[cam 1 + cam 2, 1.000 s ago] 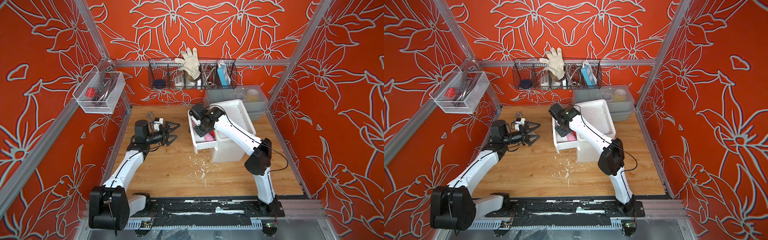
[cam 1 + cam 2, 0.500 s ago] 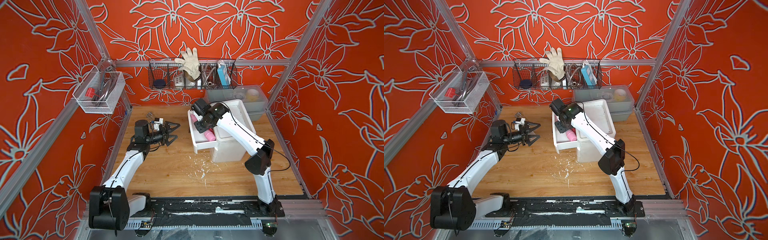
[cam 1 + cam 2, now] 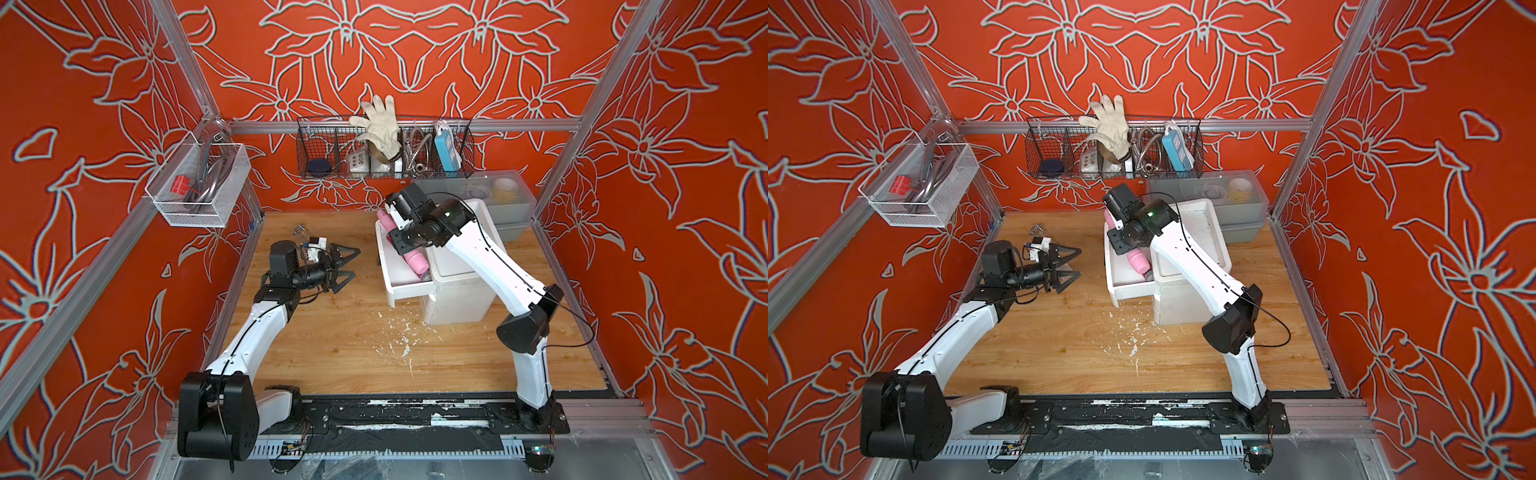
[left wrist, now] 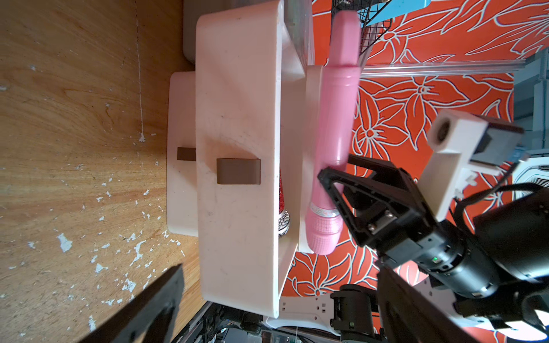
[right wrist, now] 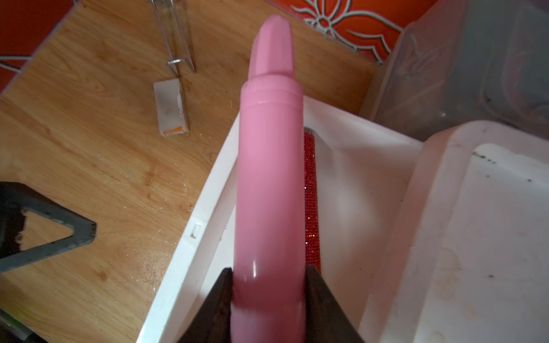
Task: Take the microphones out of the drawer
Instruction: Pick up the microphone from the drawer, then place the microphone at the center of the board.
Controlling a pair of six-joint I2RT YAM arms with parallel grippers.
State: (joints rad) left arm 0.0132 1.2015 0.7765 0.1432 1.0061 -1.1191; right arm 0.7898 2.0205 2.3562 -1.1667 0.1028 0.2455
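My right gripper is shut on a pink microphone and holds it above the open white drawer. In both top views the microphone's head hangs over the drawer, and its handle end points toward the back wall. A red glittery microphone lies in the drawer beneath it. The left wrist view shows the pink microphone clear of the drawer rim. My left gripper hovers open and empty left of the drawer, facing its front.
The drawer belongs to a small white cabinet. Clear lidded bins stand behind it. A wire basket with a glove hangs on the back wall and a mesh basket on the left wall. A small white box lies on the wood.
My right gripper has risen and shifted slightly toward the back wall, lifting the pink microphone up out of the drawer. The left arm has not moved.
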